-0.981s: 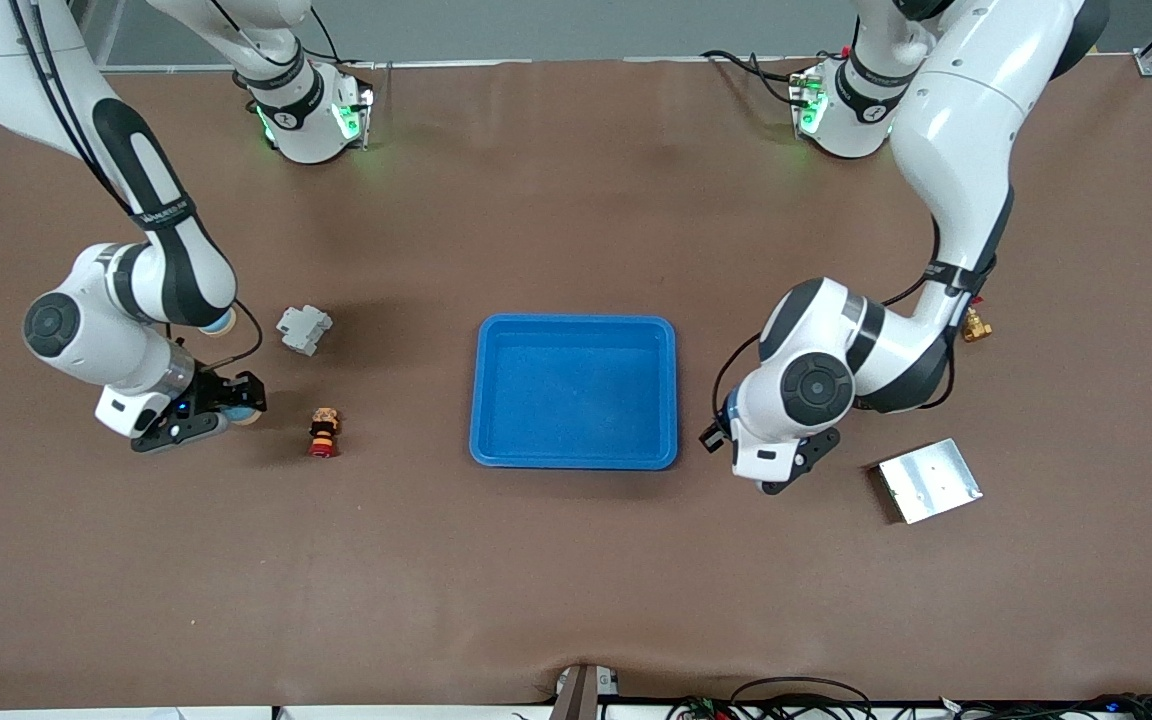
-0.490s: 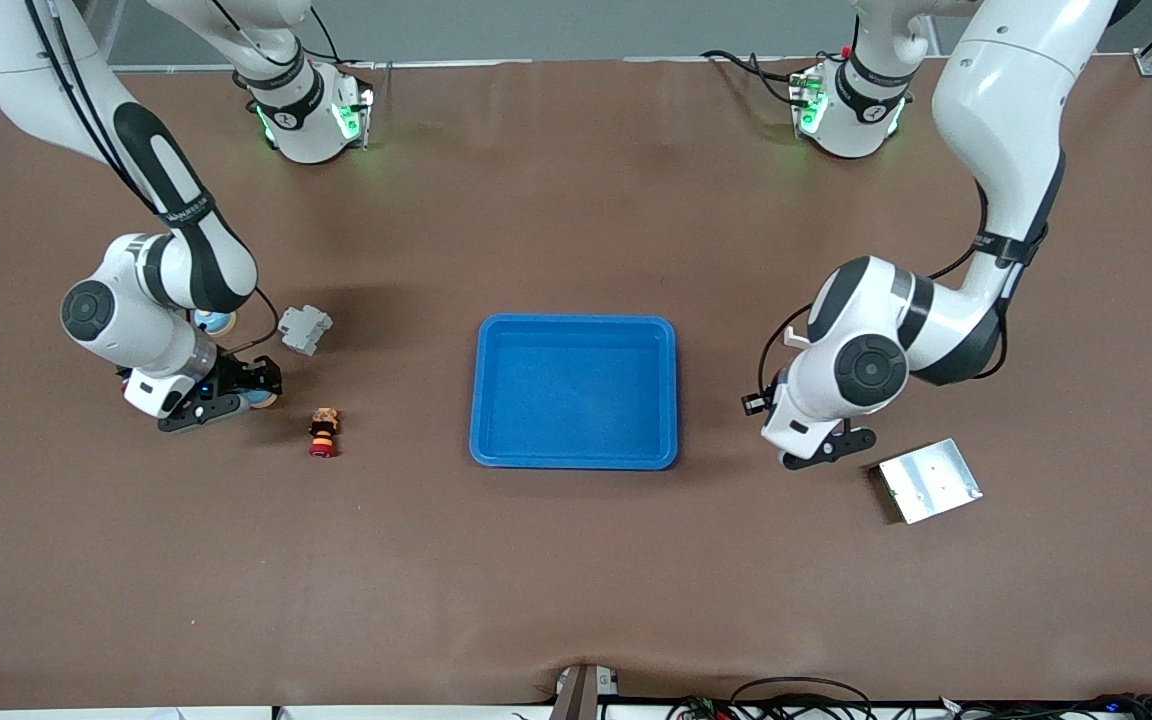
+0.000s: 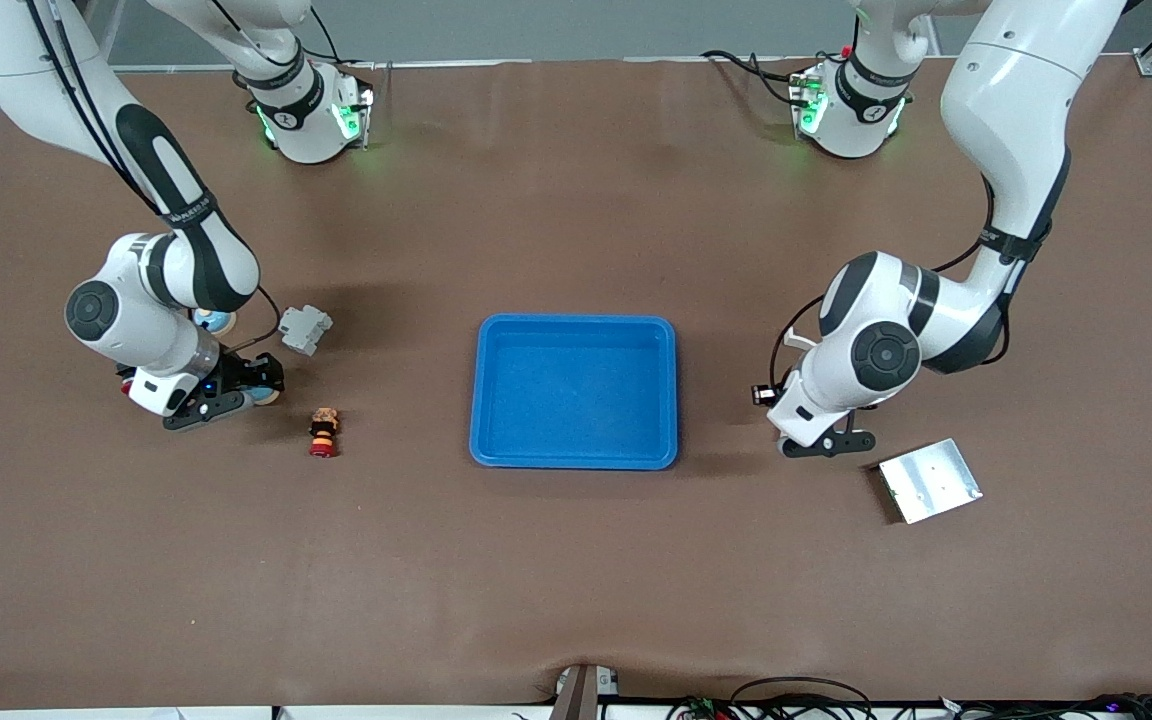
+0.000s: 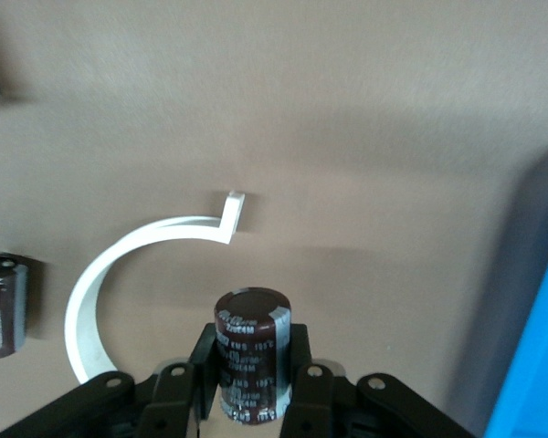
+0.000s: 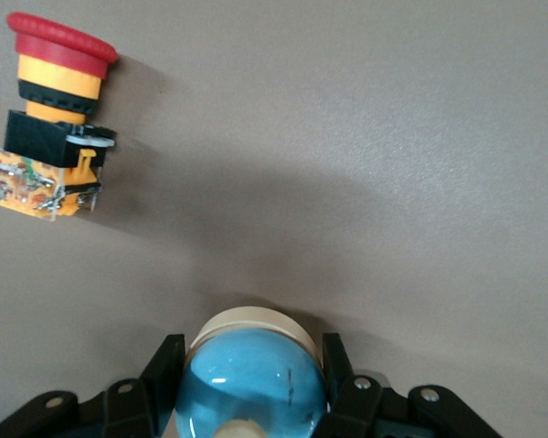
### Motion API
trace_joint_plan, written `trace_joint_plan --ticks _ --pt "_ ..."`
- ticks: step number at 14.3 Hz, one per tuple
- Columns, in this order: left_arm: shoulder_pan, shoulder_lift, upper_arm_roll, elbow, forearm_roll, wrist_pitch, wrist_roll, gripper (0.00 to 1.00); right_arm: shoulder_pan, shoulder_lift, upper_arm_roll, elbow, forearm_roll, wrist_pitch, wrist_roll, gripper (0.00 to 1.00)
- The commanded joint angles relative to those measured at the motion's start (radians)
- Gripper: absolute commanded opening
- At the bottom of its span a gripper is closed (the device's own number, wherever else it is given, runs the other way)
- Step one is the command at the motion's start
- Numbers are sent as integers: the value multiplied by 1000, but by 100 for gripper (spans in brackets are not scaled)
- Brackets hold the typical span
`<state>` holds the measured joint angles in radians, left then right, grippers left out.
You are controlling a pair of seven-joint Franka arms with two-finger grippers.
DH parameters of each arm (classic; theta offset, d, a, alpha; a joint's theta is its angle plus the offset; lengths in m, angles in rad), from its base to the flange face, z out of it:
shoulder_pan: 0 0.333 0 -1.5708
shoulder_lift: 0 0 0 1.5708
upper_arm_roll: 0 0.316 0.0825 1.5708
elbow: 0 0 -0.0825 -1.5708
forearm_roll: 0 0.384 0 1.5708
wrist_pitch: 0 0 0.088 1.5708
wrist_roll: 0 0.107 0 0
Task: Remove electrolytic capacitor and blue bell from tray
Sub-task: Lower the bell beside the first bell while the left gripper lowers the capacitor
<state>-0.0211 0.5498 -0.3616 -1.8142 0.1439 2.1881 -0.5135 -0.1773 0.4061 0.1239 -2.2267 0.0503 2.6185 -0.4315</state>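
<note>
The capacitor [image 4: 252,351] is clamped in the left gripper [image 4: 252,401], the blue bell [image 5: 254,379] in the right gripper [image 5: 254,392] — the capacitor carried farther off from the now-empty tray [image 3: 576,325]; release remains.

Tray [image 3: 576,330] sits mid-table [image 3: 576,560] with nothing in it — open room all round its rim. The strip of table nearest the front camera is bare, as is the middle stretch up toward the bases. Toward the right arm's end: grey block [image 3: 304,329] and red push-button [image 3: 323,434] stand close together, right end effector [image 3: 261,385] just beside both — tight there. Toward the left arm's end: metal plate [image 3: 929,480] lies near the left end effector [image 3: 831,443].
</note>
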Motion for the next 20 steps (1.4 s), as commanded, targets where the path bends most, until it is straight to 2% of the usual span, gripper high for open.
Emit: trace_joint_plan --ticks 1,4,12,19,20 --pt "29 -56 -5 -89 14 33 54 5 -25 7 11 -11 0 40 -61 0" --pt "55 -54 -7 -109 16 36 142 9 -27 14 10 -11 0 55 -98 0" --pt "53 -39 -7 -148 16 82 139 12 -21 34 10 -4 -105 67 -102 0" --pt "52 -14 -5 -152 16 148 138 17 -22 77 11 2 -113 103 -96 0" --pt "52 -10 -5 -154 16 168 138 17 -21 77 11 4 -113 101 -93 65"
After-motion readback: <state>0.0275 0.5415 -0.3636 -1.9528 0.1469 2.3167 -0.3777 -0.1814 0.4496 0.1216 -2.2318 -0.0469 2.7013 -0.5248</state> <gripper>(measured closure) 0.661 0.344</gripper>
